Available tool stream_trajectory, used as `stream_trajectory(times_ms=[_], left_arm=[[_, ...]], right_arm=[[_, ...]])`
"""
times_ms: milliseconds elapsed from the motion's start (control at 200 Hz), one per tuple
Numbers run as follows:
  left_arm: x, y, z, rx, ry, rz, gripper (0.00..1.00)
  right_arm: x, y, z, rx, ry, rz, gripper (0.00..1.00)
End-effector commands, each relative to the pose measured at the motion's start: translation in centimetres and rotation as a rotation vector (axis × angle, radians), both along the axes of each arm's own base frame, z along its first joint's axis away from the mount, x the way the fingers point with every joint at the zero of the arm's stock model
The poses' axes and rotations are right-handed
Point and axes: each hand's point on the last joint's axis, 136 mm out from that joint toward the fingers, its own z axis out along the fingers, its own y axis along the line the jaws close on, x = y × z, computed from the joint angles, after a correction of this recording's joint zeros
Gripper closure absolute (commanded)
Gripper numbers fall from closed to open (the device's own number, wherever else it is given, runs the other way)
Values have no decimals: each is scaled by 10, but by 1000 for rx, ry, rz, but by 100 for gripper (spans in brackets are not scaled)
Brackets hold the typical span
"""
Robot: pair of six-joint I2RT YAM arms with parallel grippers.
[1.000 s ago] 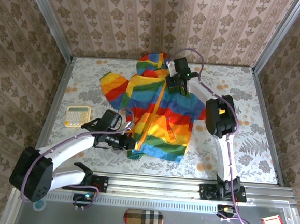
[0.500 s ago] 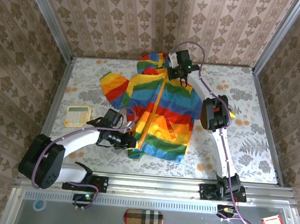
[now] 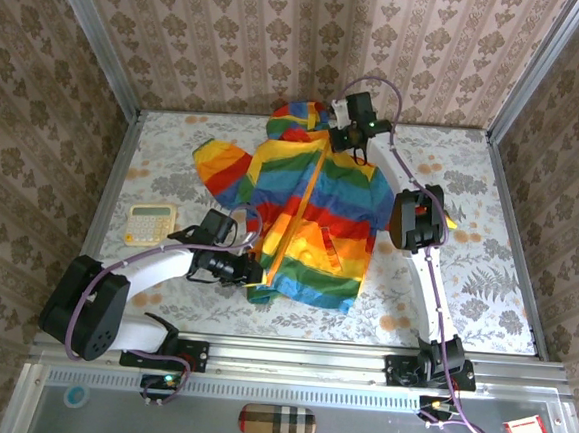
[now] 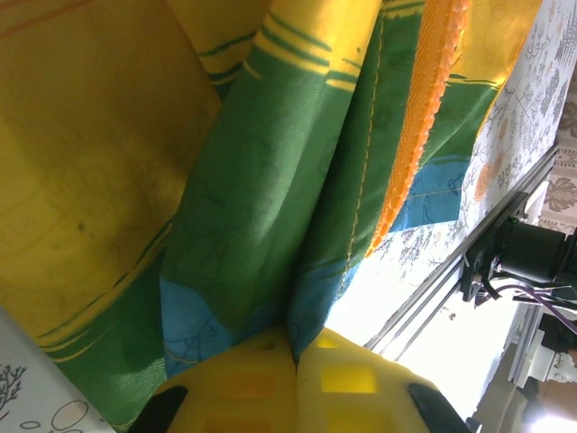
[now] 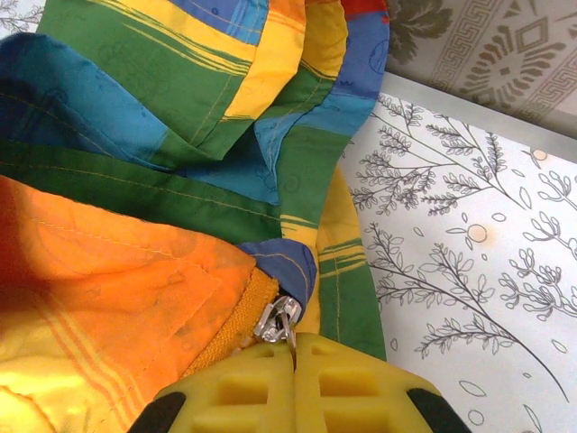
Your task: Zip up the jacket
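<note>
Wallpapered booth, floral desk [image 3: 473, 181]: your left hand [image 4: 295, 347] clamps jacket [image 3: 310, 208] hem, right hand [image 5: 294, 347] pinches zipper pull [image 5: 278, 320] at collar; zip looks finished, next you release.

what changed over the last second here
The right end effector, shut on the zipper pull, moved away from the arm bases toward the collar, closing the front of the jacket further up. The left end effector stayed clamped on the bottom hem, and the calculator did not move.
</note>
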Motion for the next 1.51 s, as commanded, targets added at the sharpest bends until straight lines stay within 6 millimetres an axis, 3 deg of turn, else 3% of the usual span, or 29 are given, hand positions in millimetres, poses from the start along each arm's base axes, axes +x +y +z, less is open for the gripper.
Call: stream_trajectory(times_ms=[0, 60, 105, 160, 245, 430, 545, 785, 930, 1025, 1050, 1220, 1325, 1425, 1500], left_arm=[[-31, 12, -11, 50, 117, -31, 100], [-25, 14, -11, 80, 88, -22, 100], [-20, 15, -9, 100, 65, -13, 86], [-14, 18, -5, 122, 28, -7, 74], [0, 21, 3, 157, -33, 9, 63], [30, 24, 34, 176, -163, 16, 58], [54, 40, 56, 223, -262, 35, 56], [117, 75, 107, 379, -545, 114, 45], [155, 104, 135, 487, -712, 228, 26], [172, 120, 150, 543, -814, 276, 10], [175, 125, 154, 558, -839, 286, 2], [191, 157, 180, 681, -1038, 347, 0], [196, 178, 189, 719, -1140, 423, 0], [196, 194, 180, 733, -1193, 493, 0], [194, 197, 163, 724, -1240, 500, 0]], right_arm=[[17, -47, 70, -38, -143, -123, 94], [11, -45, 77, -41, -140, -118, 85], [6, -44, 83, -44, -142, -109, 65], [-1, -41, 89, -49, -143, -93, 54], [-13, -43, 98, -57, -142, -90, 53], [-48, -50, 119, -32, -184, -106, 52], [-80, -58, 125, -24, -197, -119, 52], [-168, -75, 110, 52, -200, -162, 48], [-218, -93, 99, 69, -234, -220, 42], [-244, -111, 102, 60, -304, -279, 33], [-250, -116, 100, 55, -315, -298, 30], [-276, -151, 89, 8, -402, -442, 6], [-285, -170, 84, -3, -497, -525, 0], [-292, -181, 74, -4, -531, -564, 0], [-293, -185, 67, -5, -525, -576, 0]])
